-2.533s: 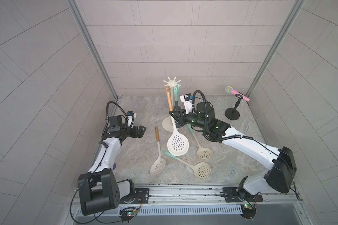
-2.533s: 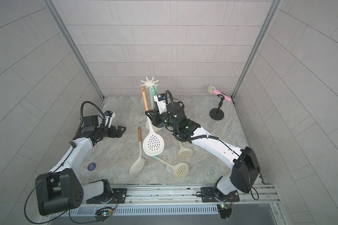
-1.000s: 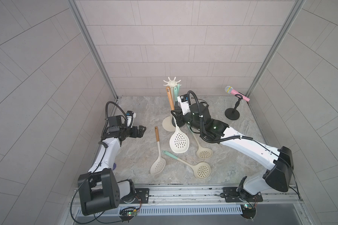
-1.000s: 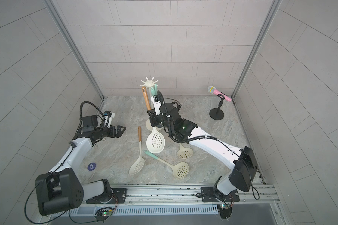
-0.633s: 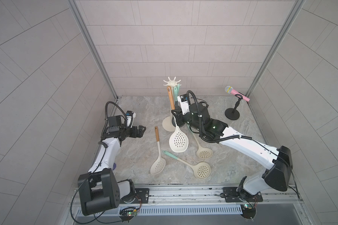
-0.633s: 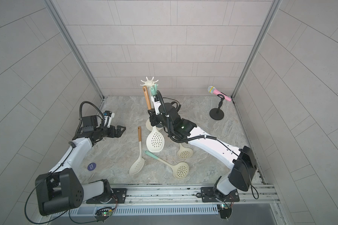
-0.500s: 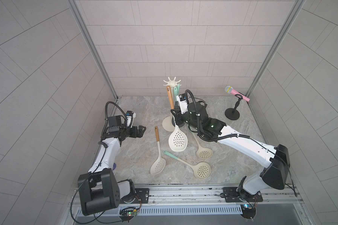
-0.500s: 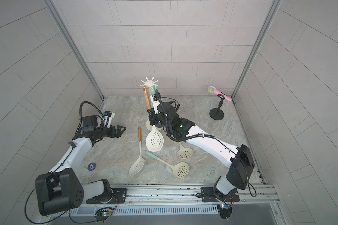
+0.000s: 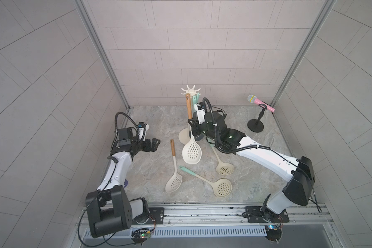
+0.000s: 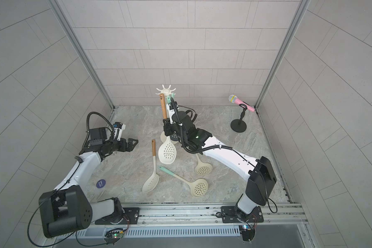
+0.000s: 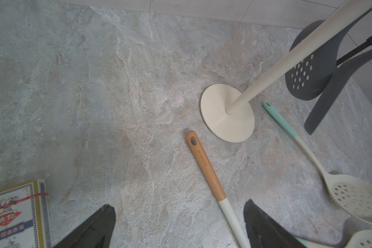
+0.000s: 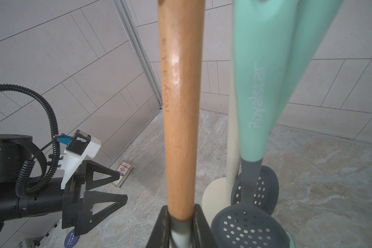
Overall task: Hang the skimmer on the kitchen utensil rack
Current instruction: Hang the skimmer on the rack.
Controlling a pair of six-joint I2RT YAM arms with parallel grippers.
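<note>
The kitchen utensil rack (image 9: 190, 92) (image 10: 165, 89) is a cream-white stand on a round base (image 11: 227, 113) at the back middle of the table. My right gripper (image 9: 193, 127) (image 10: 167, 128) (image 12: 180, 223) is shut on a skimmer where its wooden handle (image 12: 180, 107) meets the cream shaft. That skimmer hangs upright, with its perforated cream head (image 9: 191, 151) (image 10: 167, 153) above the table. Its handle top sits just under the crown's hooks; whether it is hooked I cannot tell. My left gripper (image 9: 154, 145) (image 10: 132, 145) (image 11: 178, 206) is open and empty at the left.
Two grey skimmers with mint handles (image 12: 258, 85) hang on the rack. Three skimmers lie on the table: one wooden-handled (image 9: 174, 169), two mint-handled (image 9: 204, 179). A pink microphone on a black stand (image 9: 256, 125) is at back right. A card box (image 11: 15, 214) lies left.
My right arm has carried the skimmer a little up and toward the rack, so the handle top now reaches the crown. The left arm has not moved.
</note>
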